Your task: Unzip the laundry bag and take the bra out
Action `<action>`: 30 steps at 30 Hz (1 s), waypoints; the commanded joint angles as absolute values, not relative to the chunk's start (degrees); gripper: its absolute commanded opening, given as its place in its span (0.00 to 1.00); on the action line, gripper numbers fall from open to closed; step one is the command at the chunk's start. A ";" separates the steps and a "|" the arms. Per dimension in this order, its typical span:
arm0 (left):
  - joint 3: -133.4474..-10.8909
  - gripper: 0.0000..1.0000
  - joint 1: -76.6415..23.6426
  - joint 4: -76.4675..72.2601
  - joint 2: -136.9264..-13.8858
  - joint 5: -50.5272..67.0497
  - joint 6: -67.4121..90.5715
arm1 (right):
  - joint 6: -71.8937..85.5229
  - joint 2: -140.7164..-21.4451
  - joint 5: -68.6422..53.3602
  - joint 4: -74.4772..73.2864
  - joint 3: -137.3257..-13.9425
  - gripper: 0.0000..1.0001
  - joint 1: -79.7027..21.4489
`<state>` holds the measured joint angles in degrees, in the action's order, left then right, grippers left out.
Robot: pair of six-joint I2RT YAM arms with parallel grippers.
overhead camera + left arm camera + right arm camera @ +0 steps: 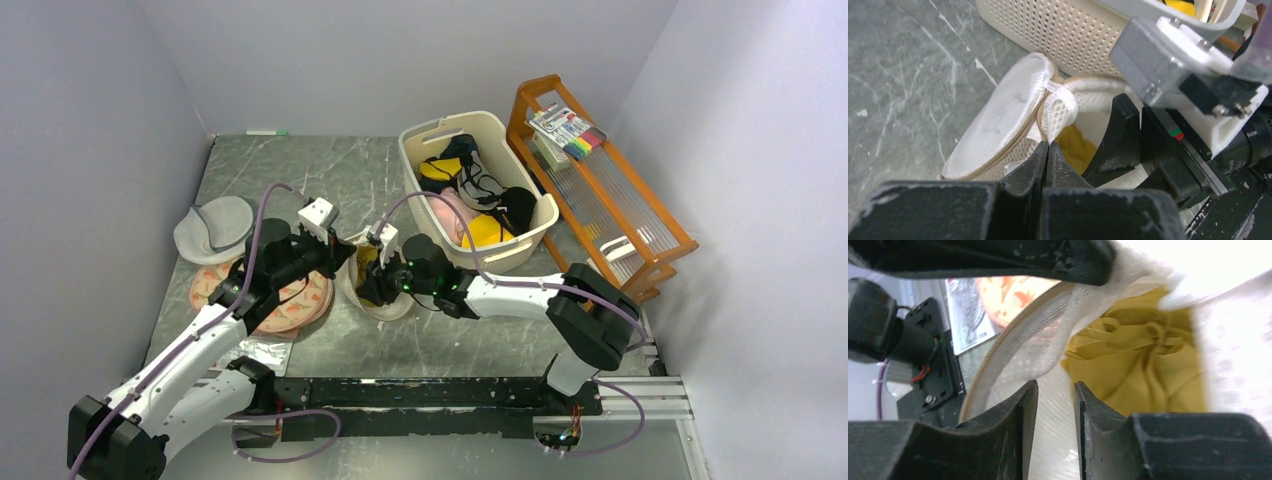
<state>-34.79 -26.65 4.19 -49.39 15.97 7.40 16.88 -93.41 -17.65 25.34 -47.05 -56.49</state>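
The cream-white mesh laundry bag [392, 303] lies mid-table, unzipped and gaping. In the left wrist view its domed half [1003, 115] stands on edge. My left gripper [1048, 146] is shut on the bag's mesh rim and holds the flap up; it also shows from above [343, 258]. The mustard-yellow bra [1143, 365] lies crumpled inside the bag, and shows in the left wrist view [1077, 146]. My right gripper [1055, 386] is inside the bag's mouth, jaws a little apart and empty, with the bra just to their right. From above it is over the opening [374, 283].
A cream perforated basket [530, 243] of garments stands right behind the bag. A wooden rack [600, 190] is at the far right. The pink printed bag [296, 310] and grey round bag [215, 230] lie left. A crinkled sheet [255, 352] lies near the front.
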 commanded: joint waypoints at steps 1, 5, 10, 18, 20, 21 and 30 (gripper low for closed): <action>-35.58 0.07 -26.12 -1.89 -50.00 18.72 5.72 | 15.49 -89.71 -5.83 25.60 -47.08 0.35 -56.53; -35.81 0.07 -26.13 -1.83 -50.26 19.11 5.76 | 13.94 -88.80 -0.48 23.15 -47.13 0.38 -56.48; -35.75 0.07 -26.12 -1.70 -50.00 18.95 5.80 | 14.96 -89.45 4.03 22.57 -47.02 0.38 -56.53; -36.17 0.07 -26.11 -1.06 -50.83 19.19 6.00 | 16.98 -94.16 8.58 24.33 -48.50 0.38 -56.63; -36.36 0.07 -26.15 -0.97 -51.12 19.50 6.12 | 17.29 -95.85 9.61 24.60 -49.51 0.39 -56.70; -36.43 0.07 -26.11 -0.87 -51.33 19.59 6.26 | 17.88 -96.81 10.36 24.87 -50.12 0.39 -56.77; -37.18 0.07 -26.12 0.44 -53.31 20.26 6.64 | 25.28 -103.82 8.70 32.73 -51.41 0.52 -56.71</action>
